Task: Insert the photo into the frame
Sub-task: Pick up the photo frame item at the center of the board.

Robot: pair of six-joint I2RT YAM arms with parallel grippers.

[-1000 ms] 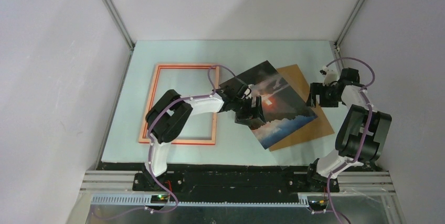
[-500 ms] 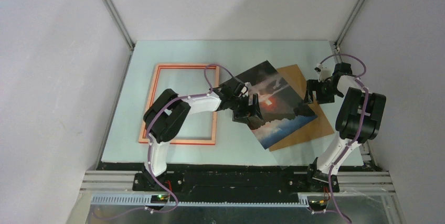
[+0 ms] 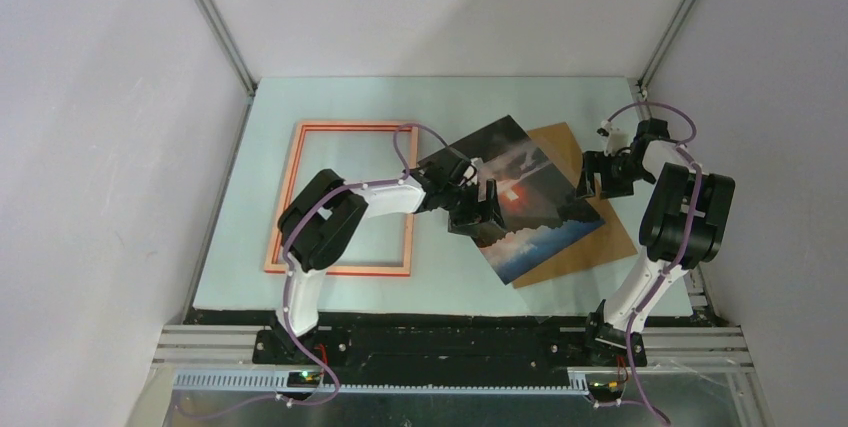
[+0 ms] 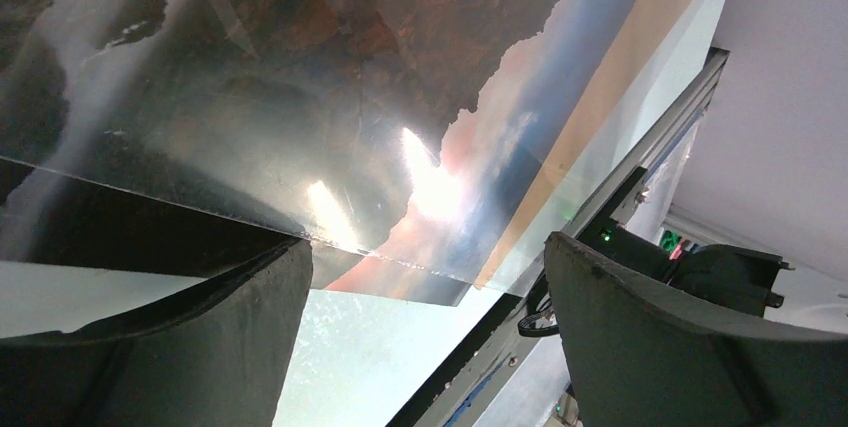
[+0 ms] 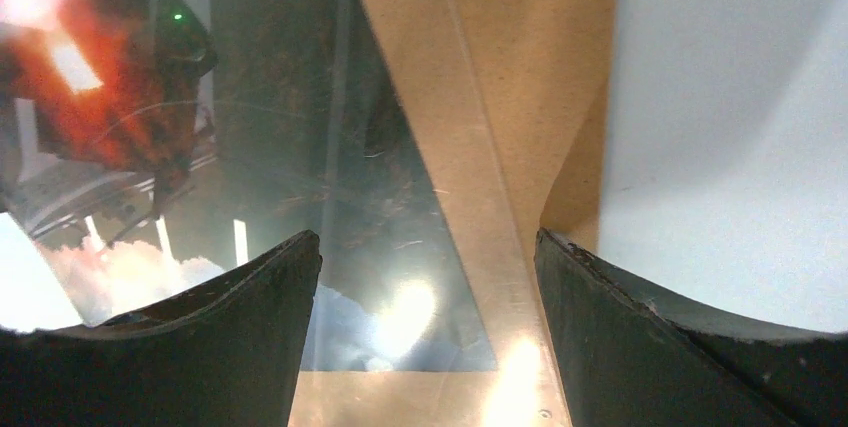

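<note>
The photo lies tilted on the brown backing board, right of the red frame, which lies flat on the table. My left gripper is open at the photo's left edge. In the left wrist view the glossy photo fills the top, and its edge sits by the left finger. My left gripper holds nothing. My right gripper is open over the photo's right corner. In the right wrist view the photo's corner and the board lie between the jaws of my right gripper.
The pale table is walled by white panels at the left, back and right. The table's near edge and a metal rail show in the left wrist view. The right arm's elbow stands near the right wall.
My right gripper has moved a little back and left toward the photo's right corner, and its elbow has moved back. My left gripper has stayed at the photo's left edge.
</note>
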